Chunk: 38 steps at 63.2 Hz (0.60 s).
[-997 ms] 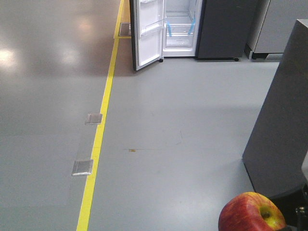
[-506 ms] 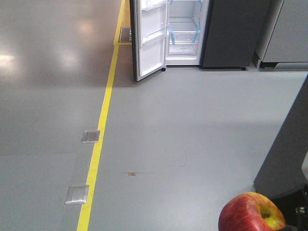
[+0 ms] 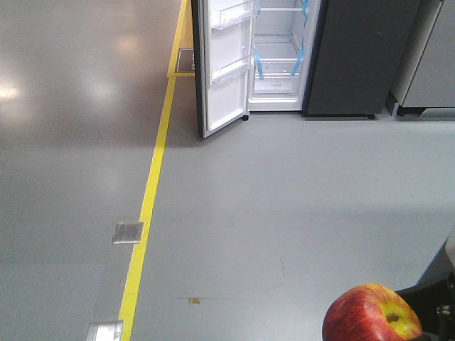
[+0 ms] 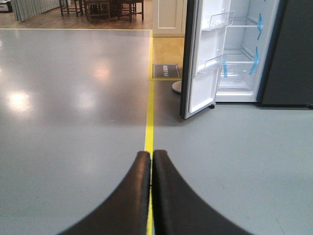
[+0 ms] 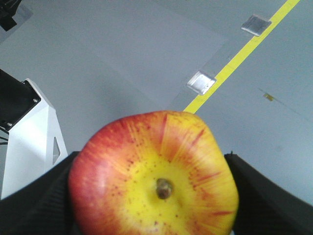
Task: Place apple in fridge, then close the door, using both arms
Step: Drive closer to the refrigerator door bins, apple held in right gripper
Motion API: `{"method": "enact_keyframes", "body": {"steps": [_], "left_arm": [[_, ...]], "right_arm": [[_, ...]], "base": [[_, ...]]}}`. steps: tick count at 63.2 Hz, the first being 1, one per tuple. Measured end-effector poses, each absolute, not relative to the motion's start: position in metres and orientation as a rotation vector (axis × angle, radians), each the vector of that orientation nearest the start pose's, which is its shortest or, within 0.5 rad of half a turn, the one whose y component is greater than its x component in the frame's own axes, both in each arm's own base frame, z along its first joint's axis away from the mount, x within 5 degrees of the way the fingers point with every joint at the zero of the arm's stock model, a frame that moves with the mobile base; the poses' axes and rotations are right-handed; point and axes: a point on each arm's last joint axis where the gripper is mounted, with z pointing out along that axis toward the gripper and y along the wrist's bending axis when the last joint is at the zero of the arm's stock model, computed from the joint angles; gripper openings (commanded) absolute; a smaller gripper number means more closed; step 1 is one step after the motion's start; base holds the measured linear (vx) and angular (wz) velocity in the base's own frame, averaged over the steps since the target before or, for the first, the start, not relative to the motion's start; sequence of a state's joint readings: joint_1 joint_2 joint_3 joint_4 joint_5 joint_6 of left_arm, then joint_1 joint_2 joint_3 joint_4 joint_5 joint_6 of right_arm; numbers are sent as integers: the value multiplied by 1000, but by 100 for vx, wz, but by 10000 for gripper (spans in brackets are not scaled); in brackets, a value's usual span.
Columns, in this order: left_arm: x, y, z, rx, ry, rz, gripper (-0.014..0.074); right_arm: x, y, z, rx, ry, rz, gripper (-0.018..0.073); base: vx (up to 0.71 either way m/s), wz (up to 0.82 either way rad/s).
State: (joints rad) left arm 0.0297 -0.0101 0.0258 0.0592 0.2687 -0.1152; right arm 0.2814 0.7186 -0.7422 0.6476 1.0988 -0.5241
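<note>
Front view: the apple (image 3: 371,314) is low at the right, well apart from the fridge (image 3: 284,64), whose door (image 3: 226,71) stands open. Left wrist view: the left gripper (image 4: 151,191) is pressed together. Right wrist view: the right gripper (image 5: 152,205) clamps the apple.

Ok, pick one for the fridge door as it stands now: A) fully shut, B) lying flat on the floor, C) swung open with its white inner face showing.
C: the door stands upright and swung wide open, white inner face showing, and the fridge interior is exposed.
</note>
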Motion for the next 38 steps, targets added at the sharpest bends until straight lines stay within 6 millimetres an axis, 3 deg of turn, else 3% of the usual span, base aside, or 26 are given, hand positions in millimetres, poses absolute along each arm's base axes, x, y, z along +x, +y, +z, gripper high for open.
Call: {"method": "enact_keyframes", "body": {"steps": [38], "left_arm": [[55, 3, 181, -89, 1765, -7, -6]], "right_arm": [[90, 77, 328, -802, 2268, 734, 377]], "base": [[38, -1]]}}
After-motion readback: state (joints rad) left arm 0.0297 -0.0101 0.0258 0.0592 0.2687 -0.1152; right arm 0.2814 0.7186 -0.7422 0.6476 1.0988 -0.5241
